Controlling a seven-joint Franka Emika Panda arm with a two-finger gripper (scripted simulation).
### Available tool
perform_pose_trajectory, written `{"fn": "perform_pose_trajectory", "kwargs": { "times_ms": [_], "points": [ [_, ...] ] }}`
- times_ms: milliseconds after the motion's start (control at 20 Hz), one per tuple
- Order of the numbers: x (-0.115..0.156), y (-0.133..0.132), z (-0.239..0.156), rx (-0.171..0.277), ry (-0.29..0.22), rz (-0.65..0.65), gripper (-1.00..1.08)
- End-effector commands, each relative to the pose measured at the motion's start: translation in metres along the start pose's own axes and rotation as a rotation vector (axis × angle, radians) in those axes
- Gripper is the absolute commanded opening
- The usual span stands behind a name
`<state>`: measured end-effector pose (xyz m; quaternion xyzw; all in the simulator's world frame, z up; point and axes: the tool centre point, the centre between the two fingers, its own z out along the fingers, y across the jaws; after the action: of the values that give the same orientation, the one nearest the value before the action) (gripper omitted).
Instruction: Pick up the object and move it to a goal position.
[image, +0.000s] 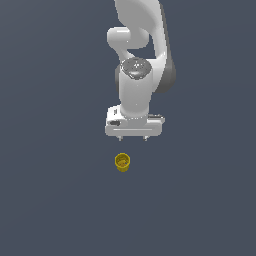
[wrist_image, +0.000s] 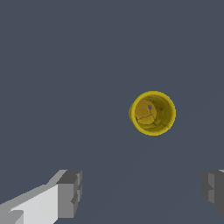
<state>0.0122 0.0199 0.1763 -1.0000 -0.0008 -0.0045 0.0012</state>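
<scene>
Gripper (image: 133, 138) is spread wide, holding nothing, hanging above the grey bench (image: 50, 200). Yellow cup (image: 122, 162) stands upright on the bench, mouth up, near the gripper but clear of both fingers (wrist_image: 70, 192).

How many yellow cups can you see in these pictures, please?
1. The yellow cup stands upright on the grey floor, apart from the open gripper and not between its fingers. Nothing in view could hide another.
</scene>
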Motion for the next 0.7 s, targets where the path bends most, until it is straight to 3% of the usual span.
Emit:
{"fn": "perform_pose_trajectory", "kwargs": {
  "times_ms": [0, 650],
  "points": [
    [0.003, 0.003, 0.005, -0.001, -0.001, -0.008, 1.00],
    [0.037, 0.035, 0.062, -0.002, -0.007, -0.097, 1.00]
  ]
}}
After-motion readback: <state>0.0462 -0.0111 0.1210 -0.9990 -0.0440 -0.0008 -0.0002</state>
